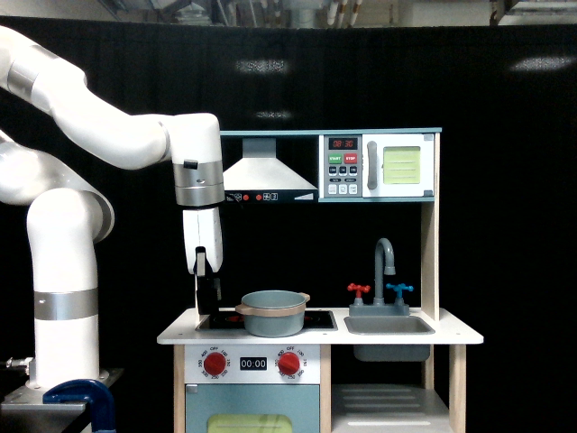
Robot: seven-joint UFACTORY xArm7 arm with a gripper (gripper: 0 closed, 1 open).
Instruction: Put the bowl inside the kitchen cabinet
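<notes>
The bowl (273, 312) sat on the black stovetop (317, 318) of the toy kitchen, upright, its tan rim level and one small handle showing on each side; it was well above the kitchen cabinet (389, 401), whose white slatted shelf showed at the lower edge of the exterior view, under the grey sink basin (389, 326); the white arm (99, 117) reached in from the exterior view's left and bent down over the counter (180, 336); the gripper (207, 302) hung with its dark fingers pointing down, just beside the bowl on the exterior view's left, apart from it and holding nothing; how wide the claw stood could not be told against the black curtain; the faucet (385, 260) rose behind the basin, and the microwave (377, 166) sat above it.
</notes>
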